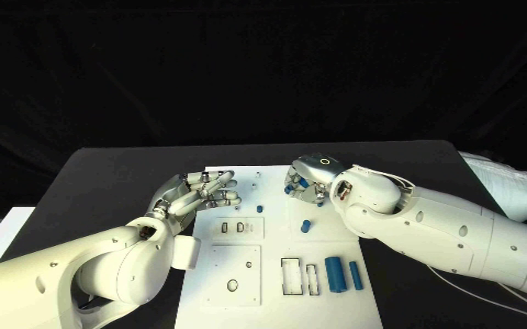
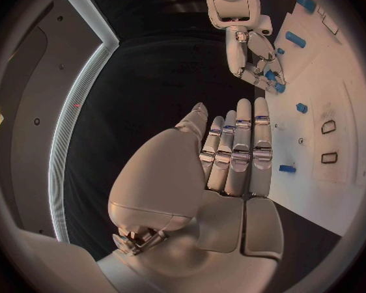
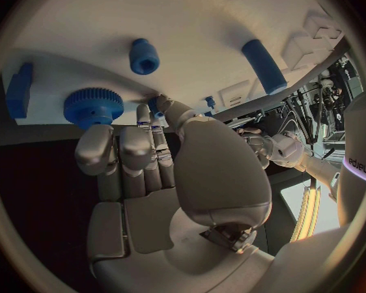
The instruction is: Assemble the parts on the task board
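Nearest me, two blue cylinders [image 1: 343,274] lie side by side on the task board [image 1: 280,298], long axes running away from me. A smaller blue peg [image 1: 305,227] stands upright mid-board. I see my right hand [image 1: 308,178] bent down at the board's far edge, fingers curled beside a blue gear [image 3: 94,105]; grip unclear. Left hand [image 1: 206,194] hovers palm-flat, fingers straight, together, holding nothing.
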`<state>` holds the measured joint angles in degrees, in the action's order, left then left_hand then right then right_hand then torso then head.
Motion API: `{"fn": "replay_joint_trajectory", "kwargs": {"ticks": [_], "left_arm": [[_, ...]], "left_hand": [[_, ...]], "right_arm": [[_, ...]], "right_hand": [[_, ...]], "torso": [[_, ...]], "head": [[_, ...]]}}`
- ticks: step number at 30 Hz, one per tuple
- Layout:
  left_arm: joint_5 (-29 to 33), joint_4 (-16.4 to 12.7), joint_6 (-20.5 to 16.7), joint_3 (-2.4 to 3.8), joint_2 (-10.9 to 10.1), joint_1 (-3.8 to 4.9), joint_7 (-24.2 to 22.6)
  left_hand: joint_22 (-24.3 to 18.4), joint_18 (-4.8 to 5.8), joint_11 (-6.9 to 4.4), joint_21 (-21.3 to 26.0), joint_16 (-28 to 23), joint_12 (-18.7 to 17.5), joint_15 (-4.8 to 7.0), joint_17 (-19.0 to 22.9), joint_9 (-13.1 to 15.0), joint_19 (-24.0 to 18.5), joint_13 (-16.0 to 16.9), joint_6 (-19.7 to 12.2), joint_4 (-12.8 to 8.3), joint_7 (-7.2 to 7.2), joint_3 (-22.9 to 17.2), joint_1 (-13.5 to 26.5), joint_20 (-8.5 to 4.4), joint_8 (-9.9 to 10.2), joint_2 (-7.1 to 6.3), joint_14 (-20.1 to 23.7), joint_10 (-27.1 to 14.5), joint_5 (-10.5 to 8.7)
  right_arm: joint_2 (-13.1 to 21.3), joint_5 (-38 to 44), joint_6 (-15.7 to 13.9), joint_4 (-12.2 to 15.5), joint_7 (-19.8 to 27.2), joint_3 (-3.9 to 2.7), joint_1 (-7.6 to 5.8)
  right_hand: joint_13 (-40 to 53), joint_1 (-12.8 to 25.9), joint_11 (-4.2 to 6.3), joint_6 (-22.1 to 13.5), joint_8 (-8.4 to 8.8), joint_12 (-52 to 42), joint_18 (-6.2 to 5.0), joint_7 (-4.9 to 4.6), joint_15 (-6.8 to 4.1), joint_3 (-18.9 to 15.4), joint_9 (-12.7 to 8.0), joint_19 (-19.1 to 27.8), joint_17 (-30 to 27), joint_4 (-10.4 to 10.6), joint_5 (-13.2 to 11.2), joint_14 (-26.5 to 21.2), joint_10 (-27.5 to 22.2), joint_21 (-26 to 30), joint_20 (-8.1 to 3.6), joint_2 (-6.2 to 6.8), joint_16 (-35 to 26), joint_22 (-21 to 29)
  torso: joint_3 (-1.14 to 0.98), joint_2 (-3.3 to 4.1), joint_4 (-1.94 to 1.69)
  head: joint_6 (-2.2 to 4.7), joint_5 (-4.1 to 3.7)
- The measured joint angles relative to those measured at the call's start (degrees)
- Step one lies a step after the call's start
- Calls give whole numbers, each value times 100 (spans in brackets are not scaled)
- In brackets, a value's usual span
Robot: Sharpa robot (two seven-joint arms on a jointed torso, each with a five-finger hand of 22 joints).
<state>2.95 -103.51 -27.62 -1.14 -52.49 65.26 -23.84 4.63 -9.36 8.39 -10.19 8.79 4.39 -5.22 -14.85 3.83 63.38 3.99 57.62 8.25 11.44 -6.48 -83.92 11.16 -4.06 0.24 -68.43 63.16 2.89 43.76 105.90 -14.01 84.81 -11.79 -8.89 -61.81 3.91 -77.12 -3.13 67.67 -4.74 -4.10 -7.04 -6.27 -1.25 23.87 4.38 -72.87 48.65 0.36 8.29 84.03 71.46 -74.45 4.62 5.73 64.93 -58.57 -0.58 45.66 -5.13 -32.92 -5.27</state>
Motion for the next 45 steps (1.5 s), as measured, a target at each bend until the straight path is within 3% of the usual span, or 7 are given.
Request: {"fn": "replay_joint_trajectory", "kwargs": {"ticks": [4,5,17,30,45], "left_arm": [[3,1,-3,0,0,0,19],[4,1,-4,0,-1,0,22],[8,2,-15,0,-7,1,61],[8,-4,-20,1,-11,8,73],[8,-10,-20,1,1,60,82]], "left_hand": [[-6,1,0,22,-15,-24,0,-12,0,0,-4,-13,-36,13,-35,-23,0,0,-23,0,0,0],[-7,1,0,22,-15,-24,0,-17,0,0,-7,-21,-39,21,-62,-23,0,0,-23,0,0,0],[-6,1,0,44,-41,-24,0,-39,0,0,-11,-21,-90,21,-152,-45,0,0,-45,0,0,0],[-6,1,21,44,-63,-45,0,-53,-6,0,-11,-42,-114,42,-240,-45,0,0,-45,0,-21,0],[-11,0,42,43,-86,-45,0,-65,-5,-1,-16,-63,-114,62,-270,-45,1,20,-45,0,-42,0]], "right_arm": [[-6,-89,-206,16,2,-2,2],[-9,-111,-256,23,2,-5,2],[-129,-417,-677,5,-50,-78,-2],[-507,-555,-812,-365,-166,-89,-147],[-878,-653,-807,-680,-218,-88,-182]], "right_hand": [[7,-89,43,76,-14,1,1,16,0,106,0,-41,98,-38,-12,0,121,-78,0,2,88,-145],[4,-98,52,77,-14,1,60,16,0,112,0,-41,111,-45,-19,0,131,-102,0,-7,88,-168],[15,-98,67,78,-14,1,63,16,1,140,0,-61,130,-20,-68,0,196,-144,-21,-32,144,-226],[3,-60,67,78,-14,25,63,16,1,136,-1,-60,152,13,-101,0,196,-169,-20,-66,165,-253],[-3,31,45,78,-14,25,60,16,1,152,-1,-60,163,61,-121,0,174,-189,-20,-6,192,-269]], "torso": [[0,8,-3],[0,10,-4],[4,27,-16],[4,54,-26],[8,80,-58]], "head": [[5,-1],[7,-1],[36,27],[67,37],[57,65]]}}
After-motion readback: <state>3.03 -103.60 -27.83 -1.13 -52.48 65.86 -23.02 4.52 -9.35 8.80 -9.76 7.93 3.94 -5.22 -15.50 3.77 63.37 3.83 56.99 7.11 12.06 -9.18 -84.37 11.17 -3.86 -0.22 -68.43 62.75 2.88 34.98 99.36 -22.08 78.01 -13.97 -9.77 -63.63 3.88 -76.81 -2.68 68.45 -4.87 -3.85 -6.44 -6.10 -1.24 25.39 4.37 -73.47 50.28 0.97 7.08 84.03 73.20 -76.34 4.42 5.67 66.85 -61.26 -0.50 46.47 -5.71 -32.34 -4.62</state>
